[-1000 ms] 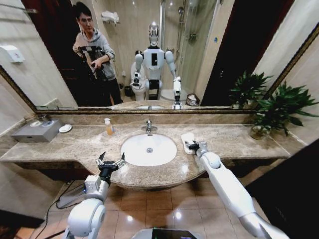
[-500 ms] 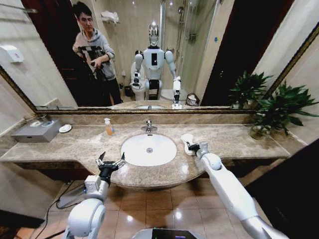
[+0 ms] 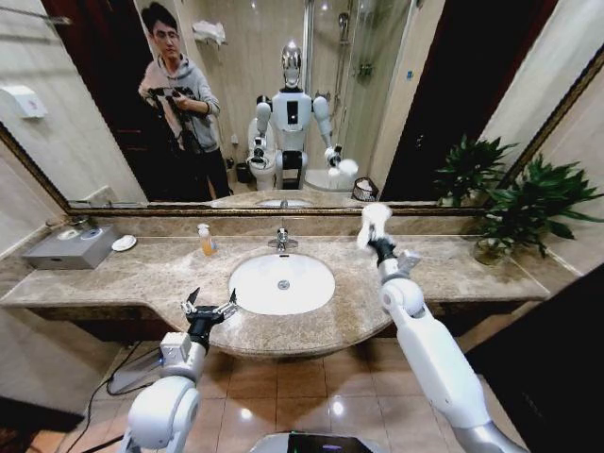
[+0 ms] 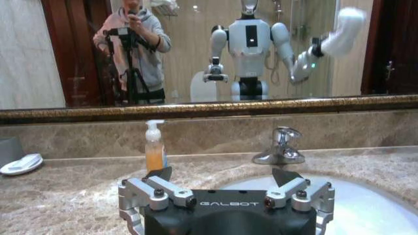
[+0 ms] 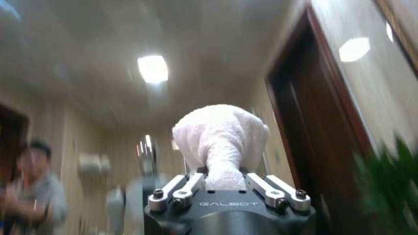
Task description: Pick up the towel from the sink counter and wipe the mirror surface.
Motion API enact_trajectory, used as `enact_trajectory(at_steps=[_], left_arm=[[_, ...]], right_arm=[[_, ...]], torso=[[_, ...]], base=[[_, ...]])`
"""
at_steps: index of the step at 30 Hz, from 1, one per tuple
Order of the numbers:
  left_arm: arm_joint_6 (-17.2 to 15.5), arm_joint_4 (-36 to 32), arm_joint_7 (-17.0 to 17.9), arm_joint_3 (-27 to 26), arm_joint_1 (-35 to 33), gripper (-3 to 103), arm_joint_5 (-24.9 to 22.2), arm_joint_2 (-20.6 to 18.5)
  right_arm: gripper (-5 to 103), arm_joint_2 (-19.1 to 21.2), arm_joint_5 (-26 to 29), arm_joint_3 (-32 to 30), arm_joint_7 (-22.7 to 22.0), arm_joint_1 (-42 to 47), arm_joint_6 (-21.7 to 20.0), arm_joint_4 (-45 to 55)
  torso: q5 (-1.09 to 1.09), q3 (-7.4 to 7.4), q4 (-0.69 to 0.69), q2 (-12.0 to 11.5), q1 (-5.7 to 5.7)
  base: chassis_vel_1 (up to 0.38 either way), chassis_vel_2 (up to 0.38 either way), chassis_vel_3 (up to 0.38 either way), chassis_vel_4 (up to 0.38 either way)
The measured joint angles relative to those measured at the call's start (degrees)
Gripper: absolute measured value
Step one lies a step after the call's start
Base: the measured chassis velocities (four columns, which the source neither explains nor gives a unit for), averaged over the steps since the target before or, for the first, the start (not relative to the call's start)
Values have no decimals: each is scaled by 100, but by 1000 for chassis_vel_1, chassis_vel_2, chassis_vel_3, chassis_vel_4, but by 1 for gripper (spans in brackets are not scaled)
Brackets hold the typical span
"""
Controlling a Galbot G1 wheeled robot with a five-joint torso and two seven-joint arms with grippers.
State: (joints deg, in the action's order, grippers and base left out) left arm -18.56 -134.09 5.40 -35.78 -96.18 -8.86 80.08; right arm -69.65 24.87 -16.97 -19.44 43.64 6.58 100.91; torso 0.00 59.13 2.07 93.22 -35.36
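My right gripper (image 3: 375, 236) has its jaws clamped on the one towel (image 3: 372, 221), which bunches up above the fingers, raised off the sink counter (image 3: 444, 269) just right of the faucet (image 3: 280, 240) and close before the mirror (image 3: 396, 104). My left gripper (image 3: 209, 308) hangs with jaws spread wide and empty at the counter's near edge, left of the single basin (image 3: 281, 283). Farther left I count one soap bottle (image 3: 205, 240), one small white dish (image 3: 123, 243) and one grey box (image 3: 71, 247), with one potted plant (image 3: 524, 212) at the far right.
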Motion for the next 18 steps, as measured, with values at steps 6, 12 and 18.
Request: enact_trajectory(at_steps=[6,12,18], left_arm=[[0,0,1,0,0,100,0,0],[0,0,0,0,0,100,0,0],[0,0,0,0,0,100,0,0]], right_arm=[[19,-2,-84,55,290,-769,503,-338],[19,-76,-72,193,580,-1721,671,-1016],[19,-51,-73,238,673,-2171,486,-1032]], torso=[[-2,0,1,0,0],[1,1,2,0,-1],[-1,1,0,0,-1]], base=[[0,0,0,0],[0,0,0,0],[0,0,0,0]])
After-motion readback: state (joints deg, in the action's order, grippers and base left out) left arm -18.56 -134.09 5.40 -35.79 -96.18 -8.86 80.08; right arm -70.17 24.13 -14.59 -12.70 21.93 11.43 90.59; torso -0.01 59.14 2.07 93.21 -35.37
